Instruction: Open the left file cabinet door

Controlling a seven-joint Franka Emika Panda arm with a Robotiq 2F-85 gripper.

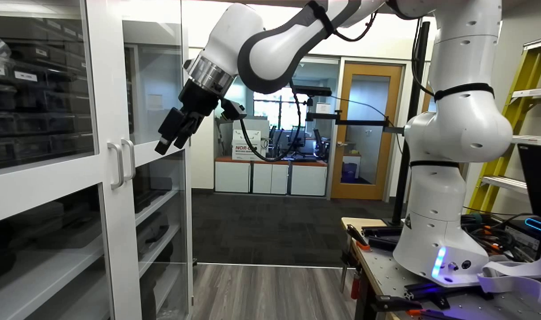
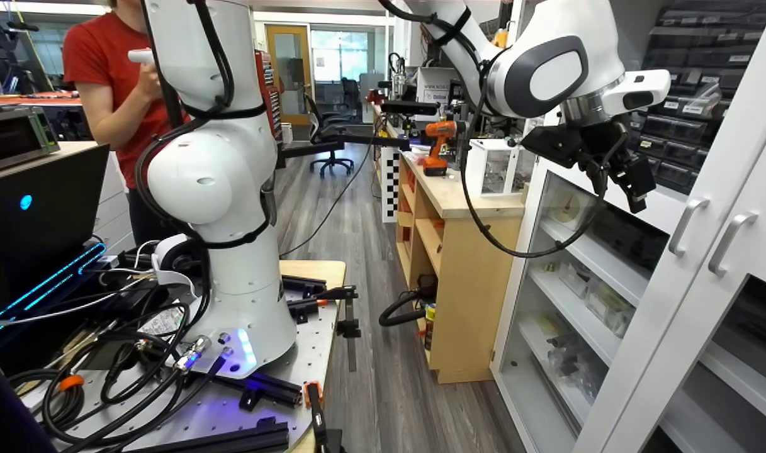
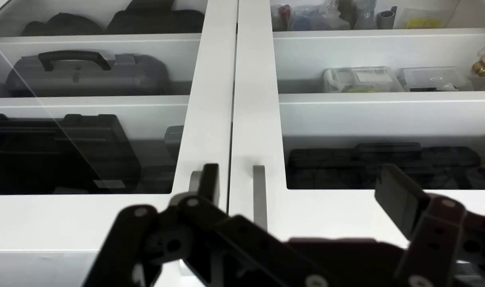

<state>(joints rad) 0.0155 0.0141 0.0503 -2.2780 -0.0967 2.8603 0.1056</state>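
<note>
The left door (image 3: pixel 330 210) of the cabinet (image 1: pixel 83 175), left as the robot faces it, is closed and fills the right side of the inverted wrist view. It meets the right door (image 3: pixel 210 99) edge to edge; its handle (image 3: pixel 260 195) stands near that join, just beside the right door's handle (image 2: pixel 731 243). The claw (image 3: pixel 302 181) is spread and stands apart from both handles in both exterior views; in the wrist view the left door's handle shows between the fingers (image 3: pixel 395 197), one partly hiding the right door's handle. In an exterior view a cable (image 2: pixel 527 254) loops below the arm (image 2: pixel 549 78), across the left door. A wooden workbench (image 2: pixel 477 296) stands just beside that door's outer edge. Floor (image 1: pixel 252 289) separates the cabinet from the tabletop (image 1: pixel 383 278) carrying the arm. A person (image 2: pixel 109 88) in red stands well apart.
</note>
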